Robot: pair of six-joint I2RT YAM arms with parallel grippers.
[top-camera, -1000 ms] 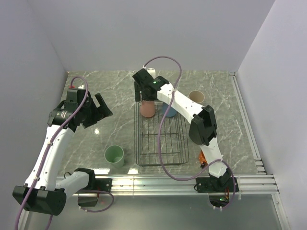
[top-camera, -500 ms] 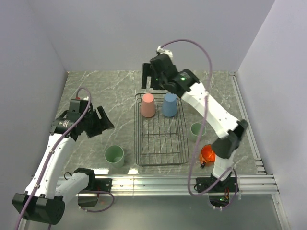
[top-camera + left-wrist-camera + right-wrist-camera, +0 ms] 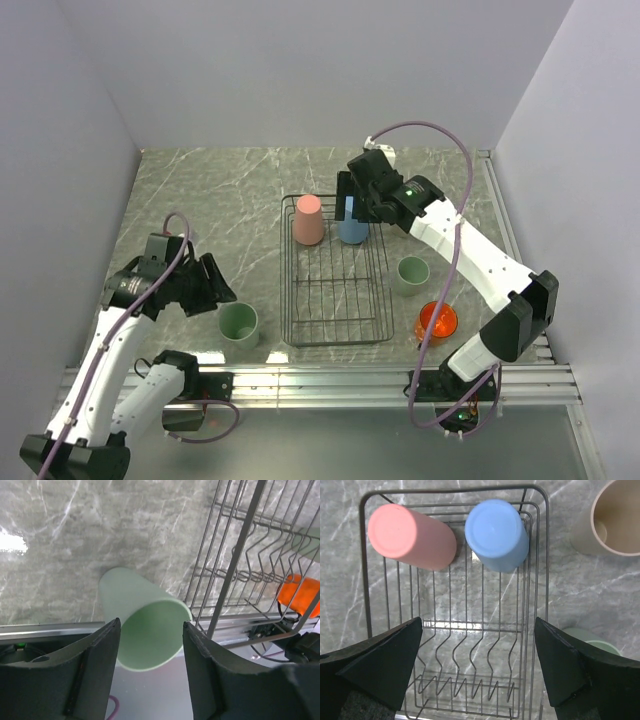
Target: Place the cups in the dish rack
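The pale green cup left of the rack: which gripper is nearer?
Left. The left gripper is just short of the pale green cup, fingers not yet around its rim; the right gripper hangs over the far end of the dish rack.

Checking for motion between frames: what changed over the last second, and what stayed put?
The left gripper came down toward the pale green tumbler, jaws narrowing, not gripping. The right gripper drew back from the salmon-pink cup, now jaws wide above the dish rack. Every cup kept its place.
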